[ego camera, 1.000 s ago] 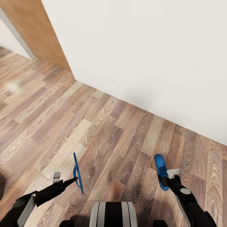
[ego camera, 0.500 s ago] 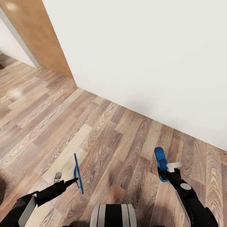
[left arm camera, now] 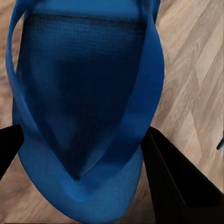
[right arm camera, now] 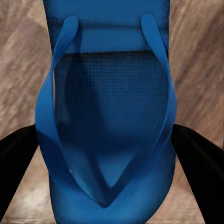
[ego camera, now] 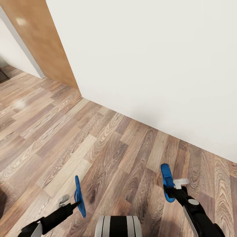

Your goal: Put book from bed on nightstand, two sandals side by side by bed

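— How many bright blue flat flip-flop sandals?
— Two. The left gripper (ego camera: 77,204) pinches one sandal (ego camera: 79,200) edge-on above the wood-plank floor (ego camera: 49,131); the right gripper (ego camera: 173,188) is clamped on the other sandal (ego camera: 167,182).
— Up close?
— Dark fingers (left arm camera: 177,186) flank the left one's sole (left arm camera: 84,116); likewise at the right wrist (right arm camera: 109,126).
— Surroundings?
— One white wall (ego camera: 158,59), one brown wooden door (ego camera: 42,42).
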